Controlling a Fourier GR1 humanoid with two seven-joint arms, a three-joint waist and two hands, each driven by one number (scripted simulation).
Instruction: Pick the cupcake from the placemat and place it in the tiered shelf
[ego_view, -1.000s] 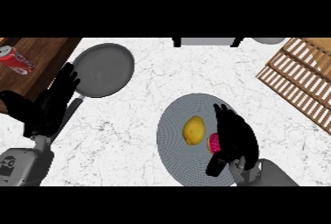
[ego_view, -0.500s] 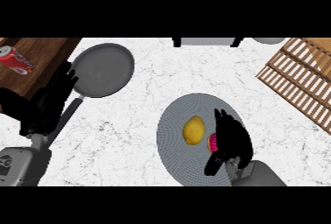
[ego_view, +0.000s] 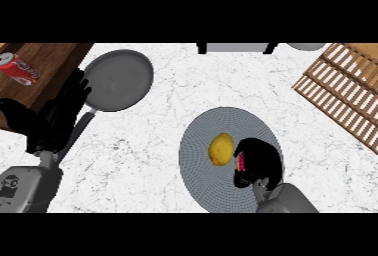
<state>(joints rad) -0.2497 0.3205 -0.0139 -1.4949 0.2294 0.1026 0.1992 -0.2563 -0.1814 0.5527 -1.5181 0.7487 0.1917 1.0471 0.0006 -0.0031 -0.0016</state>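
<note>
Grasping the pink cupcake (ego_view: 242, 162) on the round grey placemat (ego_view: 203, 135).
Right hand (ego_view: 258, 162) fingers curl round it; next lift toward the slatted wooden shelf (ego_view: 343, 90).

no text, brand or number could be read. the red can (ego_view: 20, 69) on the wooden board (ego_view: 44, 65) bore white markings too small to make out, and a dark emblem on the left forearm (ego_view: 22, 187) was illegible.
</note>
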